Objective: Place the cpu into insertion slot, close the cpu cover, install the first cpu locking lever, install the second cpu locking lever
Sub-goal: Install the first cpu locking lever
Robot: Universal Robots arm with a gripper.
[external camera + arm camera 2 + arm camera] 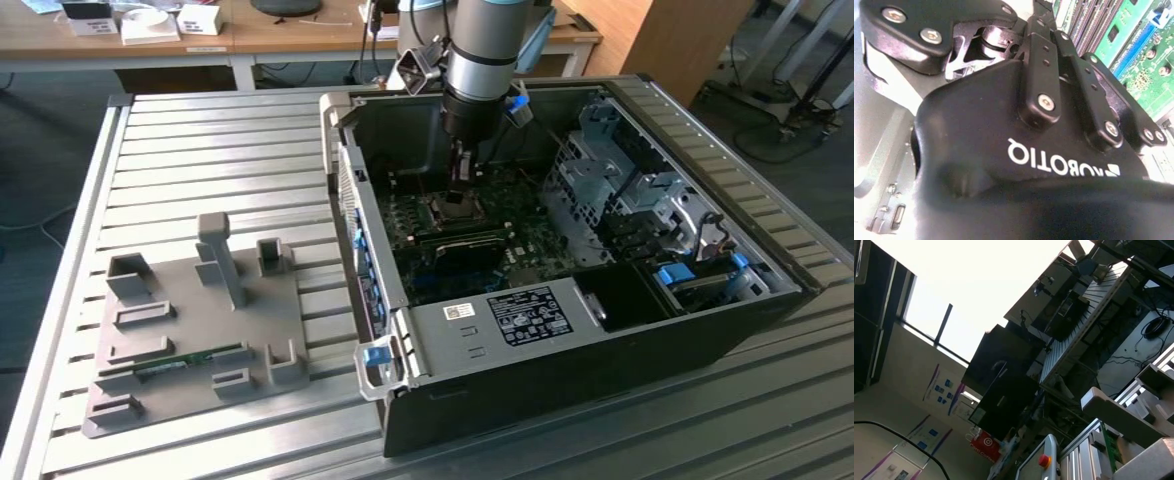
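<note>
Gripper [461, 188]: reaches down inside the open computer case [561, 340], directly above the socket on the motherboard [467, 245]; its fingers are closed. Cpu [455, 209]: small square seated in the socket area, just beneath the gripper. Cpu cover: not clearly distinguishable. Grey fixture tray [187, 330]: lies on the slatted table [200, 150], at the exterior view's left.
</note>
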